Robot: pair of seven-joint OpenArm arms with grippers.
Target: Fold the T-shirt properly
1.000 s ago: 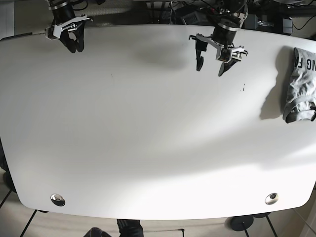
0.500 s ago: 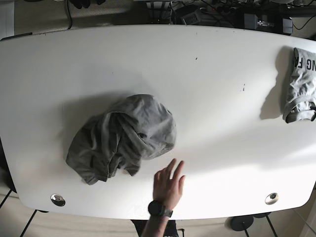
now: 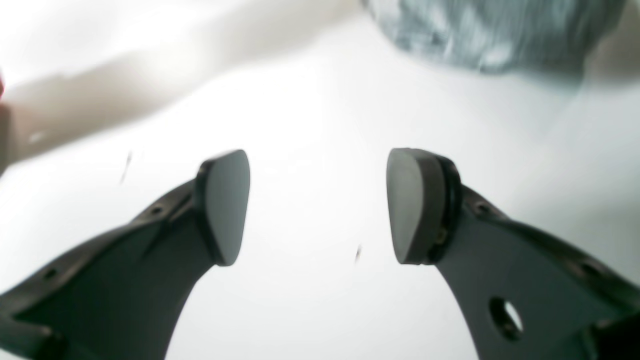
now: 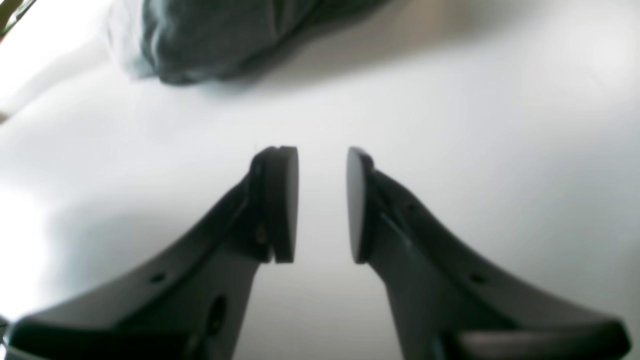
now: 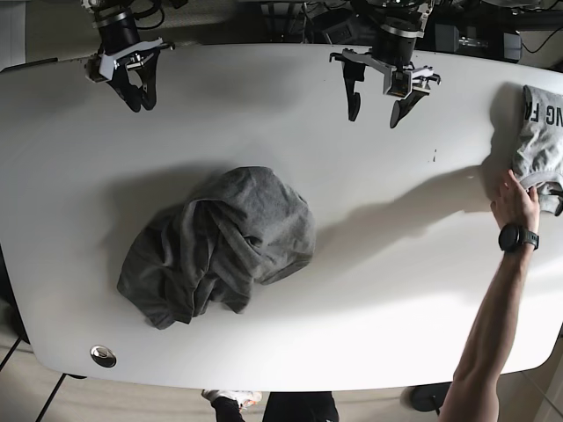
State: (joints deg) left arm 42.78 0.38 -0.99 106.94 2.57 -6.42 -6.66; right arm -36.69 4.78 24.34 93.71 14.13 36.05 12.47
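A crumpled dark grey T-shirt [image 5: 220,246] lies in a heap on the white table [image 5: 413,299], left of centre. My left gripper [image 5: 375,118] hovers open and empty over the back edge, far from the shirt. In the left wrist view the left gripper [image 3: 320,207] has its jaws wide apart, with the shirt [image 3: 490,30] blurred at the top. My right gripper [image 5: 141,104] is at the back left corner. In the right wrist view the right gripper [image 4: 322,202] is empty with a narrow gap between the pads, and the shirt [image 4: 225,35] shows at the top.
A folded light grey shirt with lettering [image 5: 541,132] lies at the table's right edge. A person's hand with a watch [image 5: 515,207] reaches to it from the front right. A metal grommet [image 5: 103,355] sits at the front left corner.
A second ago the table held no crumpled shirt; half a second ago it lay there with both arms out of view. The arms are back, and the person's hand moved from the front to the folded shirt.
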